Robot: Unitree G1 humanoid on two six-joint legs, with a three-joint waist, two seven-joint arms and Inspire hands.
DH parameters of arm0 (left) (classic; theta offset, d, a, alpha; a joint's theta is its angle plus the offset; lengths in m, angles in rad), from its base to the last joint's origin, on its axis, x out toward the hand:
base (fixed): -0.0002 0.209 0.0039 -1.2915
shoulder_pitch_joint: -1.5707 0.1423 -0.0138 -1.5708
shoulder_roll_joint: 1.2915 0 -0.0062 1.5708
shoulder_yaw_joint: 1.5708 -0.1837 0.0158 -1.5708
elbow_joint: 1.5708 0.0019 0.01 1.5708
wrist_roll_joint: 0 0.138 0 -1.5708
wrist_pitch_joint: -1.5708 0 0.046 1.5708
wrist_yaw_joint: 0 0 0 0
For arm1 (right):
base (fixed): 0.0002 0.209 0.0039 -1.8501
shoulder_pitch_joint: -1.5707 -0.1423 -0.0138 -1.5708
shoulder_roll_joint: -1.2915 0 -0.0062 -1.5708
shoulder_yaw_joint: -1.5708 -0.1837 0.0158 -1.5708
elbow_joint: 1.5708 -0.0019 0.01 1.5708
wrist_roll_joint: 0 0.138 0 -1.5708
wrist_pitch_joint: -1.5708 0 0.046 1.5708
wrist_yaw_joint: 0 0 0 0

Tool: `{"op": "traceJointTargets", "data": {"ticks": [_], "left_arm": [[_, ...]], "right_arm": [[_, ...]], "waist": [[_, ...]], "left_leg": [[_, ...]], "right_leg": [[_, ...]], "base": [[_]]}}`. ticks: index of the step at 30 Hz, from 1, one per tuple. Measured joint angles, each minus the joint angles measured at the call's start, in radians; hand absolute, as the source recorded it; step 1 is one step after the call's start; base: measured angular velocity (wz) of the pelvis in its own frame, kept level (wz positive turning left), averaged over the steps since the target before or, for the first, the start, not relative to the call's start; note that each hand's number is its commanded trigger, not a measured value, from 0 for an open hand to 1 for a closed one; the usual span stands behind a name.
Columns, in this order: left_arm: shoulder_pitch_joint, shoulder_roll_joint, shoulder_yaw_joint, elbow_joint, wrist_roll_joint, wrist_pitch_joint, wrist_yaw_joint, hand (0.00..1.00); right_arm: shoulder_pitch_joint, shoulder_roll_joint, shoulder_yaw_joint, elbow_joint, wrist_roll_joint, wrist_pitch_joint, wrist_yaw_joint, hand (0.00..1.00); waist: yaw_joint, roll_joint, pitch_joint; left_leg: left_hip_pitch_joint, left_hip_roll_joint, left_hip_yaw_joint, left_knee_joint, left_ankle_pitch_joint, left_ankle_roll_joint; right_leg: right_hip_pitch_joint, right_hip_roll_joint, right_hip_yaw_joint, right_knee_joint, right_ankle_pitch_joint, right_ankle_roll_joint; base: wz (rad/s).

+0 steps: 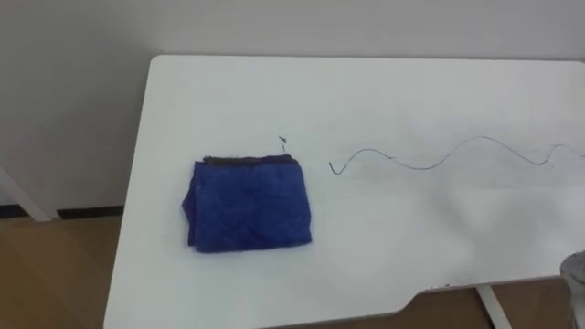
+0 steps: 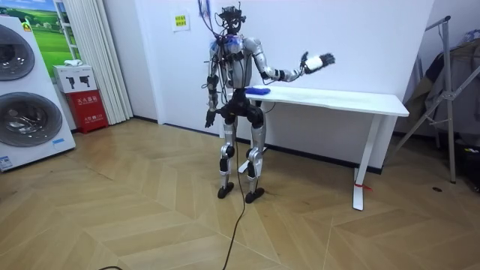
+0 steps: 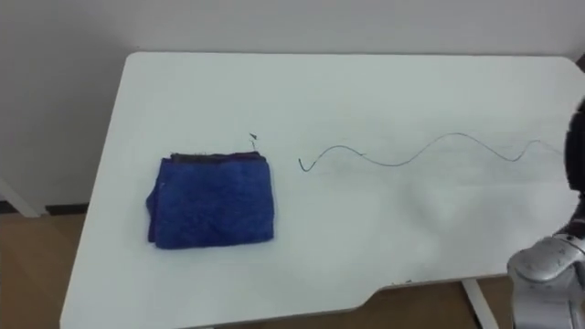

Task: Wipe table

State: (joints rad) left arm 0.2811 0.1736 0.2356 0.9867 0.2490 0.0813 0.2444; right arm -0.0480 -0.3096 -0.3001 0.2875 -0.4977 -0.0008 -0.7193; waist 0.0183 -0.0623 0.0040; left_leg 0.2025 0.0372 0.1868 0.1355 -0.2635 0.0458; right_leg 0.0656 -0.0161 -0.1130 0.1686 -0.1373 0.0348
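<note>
On the white counter (image 1: 411, 100), in the left eye view, I saw the folded blue cloth (image 1: 249, 206) near the left end, beside a wavy pen line (image 1: 420, 168). In the room view, the right hand (image 2: 319, 61) was raised over the counter, fingers spread. The left hand (image 2: 211, 118) hung by the hip, open.

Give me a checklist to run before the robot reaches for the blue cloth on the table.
1. The blue cloth lies folded on the table: ok.
2. The wavy dark line shows right of the cloth: ok.
3. The right robot hand is open and empty, raised above the table: ok.
4. The left robot hand hangs by the hip: ok.
5. Cloth held by a hand: not ok.
</note>
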Motion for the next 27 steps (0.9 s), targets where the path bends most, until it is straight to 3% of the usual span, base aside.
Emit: {"op": "traceJointTargets", "data": {"ticks": [5,9,14,22,27], "left_arm": [[-0.014,-0.005,-0.066,0.008,0.000,-0.008,0.006,0.00],[-0.015,-0.003,-0.085,0.025,-0.001,-0.009,0.007,0.00],[-0.015,-0.003,-0.114,0.028,0.000,-0.010,0.006,0.00],[-0.048,-0.001,-0.164,0.028,-0.004,-0.026,0.004,0.00],[-0.079,0.000,-0.182,0.048,-0.004,-0.057,0.005,0.00]], "right_arm": [[-0.001,0.003,0.130,-0.133,-0.122,-0.023,0.025,0.00],[-0.003,0.005,0.208,-0.216,-0.245,-0.026,0.081,0.00],[-0.003,0.005,0.288,-0.294,-0.340,-0.033,0.138,0.00],[-0.007,0.004,0.474,-0.326,-0.398,-0.033,0.245,0.00],[-0.007,0.004,0.599,-0.306,-0.442,-0.052,0.266,0.00]], "waist": [[0.045,0.006,-0.0027],[0.051,0.009,-0.0031],[0.074,0.010,-0.0037],[0.116,0.004,-0.0041],[0.145,0.004,-0.0017]], "left_leg": [[0.000,0.003,-0.002,0.002,0.000,-0.001],[-0.008,0.002,-0.030,0.001,0.000,-0.001],[-0.014,0.003,-0.036,0.002,0.000,-0.001],[-0.019,0.003,-0.038,0.001,0.001,-0.002],[-0.021,0.002,-0.051,0.000,0.001,-0.002]], "right_leg": [[-0.002,0.002,-0.008,-0.001,0.000,-0.001],[0.000,0.000,-0.021,-0.002,0.000,-0.001],[0.000,0.000,-0.025,-0.003,0.000,-0.001],[0.003,0.000,-0.027,-0.017,0.001,-0.002],[0.005,0.000,-0.028,-0.018,0.001,-0.002]], "base": [[0.04],[0.16],[0.01],[0.01],[0.05]]}}
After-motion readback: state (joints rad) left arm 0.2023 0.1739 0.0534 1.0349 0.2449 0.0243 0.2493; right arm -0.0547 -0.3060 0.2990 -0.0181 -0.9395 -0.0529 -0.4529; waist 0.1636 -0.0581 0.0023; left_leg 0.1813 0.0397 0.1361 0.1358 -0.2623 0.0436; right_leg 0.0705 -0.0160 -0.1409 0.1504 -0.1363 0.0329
